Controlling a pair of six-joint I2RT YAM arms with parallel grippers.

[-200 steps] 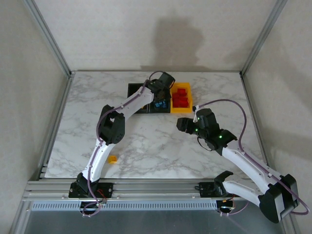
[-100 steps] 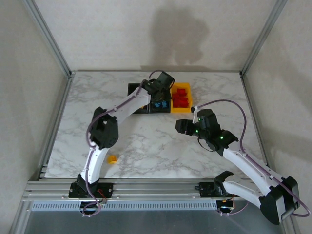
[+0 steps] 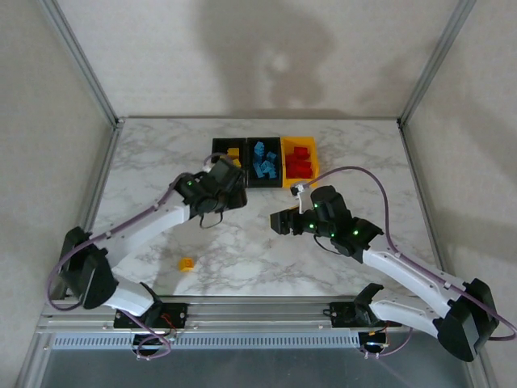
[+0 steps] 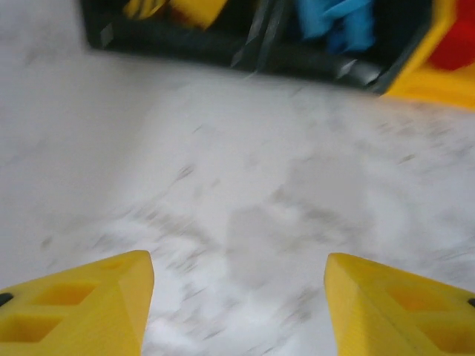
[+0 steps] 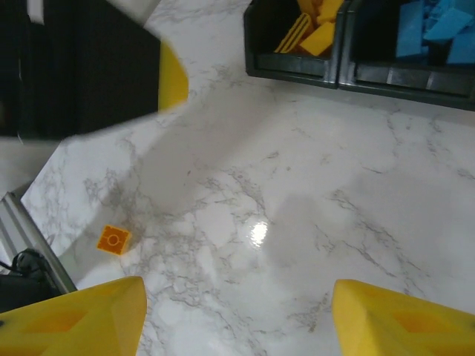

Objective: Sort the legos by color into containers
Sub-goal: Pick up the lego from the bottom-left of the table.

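Observation:
The containers stand in a row at the back: a black bin (image 3: 223,149) with yellow legos (image 5: 312,30), a black bin (image 3: 263,160) with blue legos (image 4: 334,21), and a yellow-orange bin (image 3: 301,162) with red legos (image 3: 300,159). One small yellow lego (image 3: 187,263) lies alone on the marble near the front left, and it also appears in the right wrist view (image 5: 113,239). My left gripper (image 3: 229,184) hovers just in front of the bins, open and empty (image 4: 237,267). Over mid-table my right gripper (image 3: 279,222) points left, open with nothing between its fingers (image 5: 237,293).
The white marble table (image 3: 242,242) is framed by aluminium rails at its left, right and front edges. My left arm (image 3: 145,226) stretches diagonally across the left half, passing close to the lone yellow lego. It shows as a dark blur (image 5: 82,67) in the right wrist view.
My left arm has drawn back from above the blue bin toward the front left, rising above the table. The blue legos are now uncovered. My right gripper has shifted a little left.

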